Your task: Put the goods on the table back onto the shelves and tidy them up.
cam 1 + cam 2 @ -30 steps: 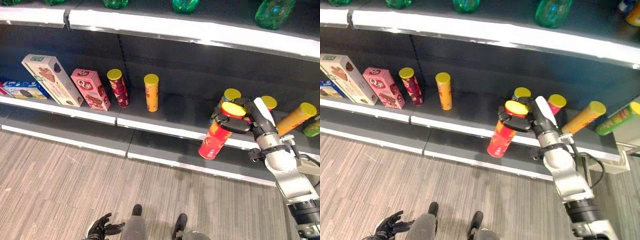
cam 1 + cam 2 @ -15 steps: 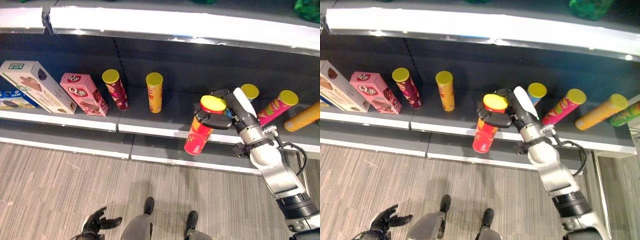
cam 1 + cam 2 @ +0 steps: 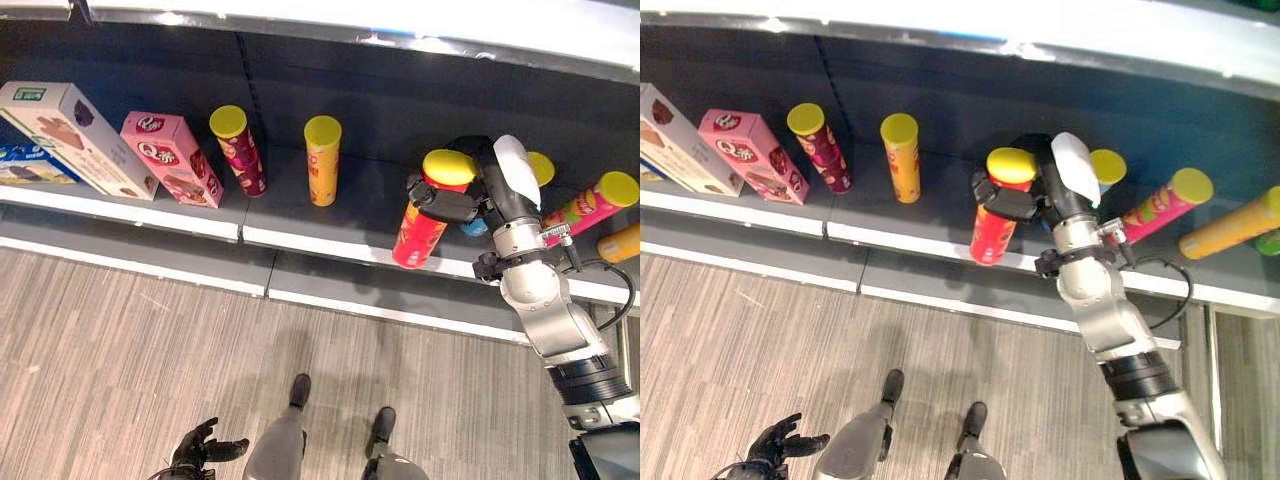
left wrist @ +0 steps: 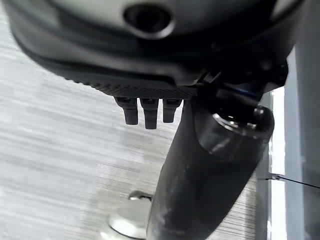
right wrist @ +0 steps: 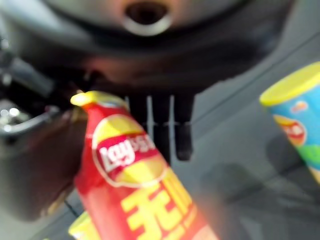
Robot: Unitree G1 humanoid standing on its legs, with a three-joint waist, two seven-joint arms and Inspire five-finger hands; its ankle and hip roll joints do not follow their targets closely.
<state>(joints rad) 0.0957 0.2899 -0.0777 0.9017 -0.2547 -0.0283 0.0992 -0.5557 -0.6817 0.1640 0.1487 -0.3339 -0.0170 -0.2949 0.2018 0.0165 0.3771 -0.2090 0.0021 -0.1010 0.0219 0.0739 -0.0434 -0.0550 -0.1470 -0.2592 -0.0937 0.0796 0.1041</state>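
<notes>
A red chip can (image 3: 424, 218) with a yellow lid leans slightly, its base at the front edge of the lower shelf (image 3: 330, 245). My right hand (image 3: 478, 200) is shut on its upper part, just below the lid. In the right wrist view the red can (image 5: 135, 185) stands close in front of the fingers (image 5: 167, 127), with a blue can (image 5: 295, 115) beside it. My left hand (image 3: 200, 452) hangs low over the floor, fingers relaxed and holding nothing.
On the same shelf stand a maroon can (image 3: 238, 150), an orange can (image 3: 322, 160), a pink box (image 3: 172, 160), a beige box (image 3: 70, 125) and a blue box (image 3: 25, 168). To the right, a pink-green can (image 3: 590, 205) and an orange can (image 3: 622, 243) stand upright.
The camera has shifted. My right hand has brought the red can from in front of the shelf's edge onto that edge and turned it more upright.
</notes>
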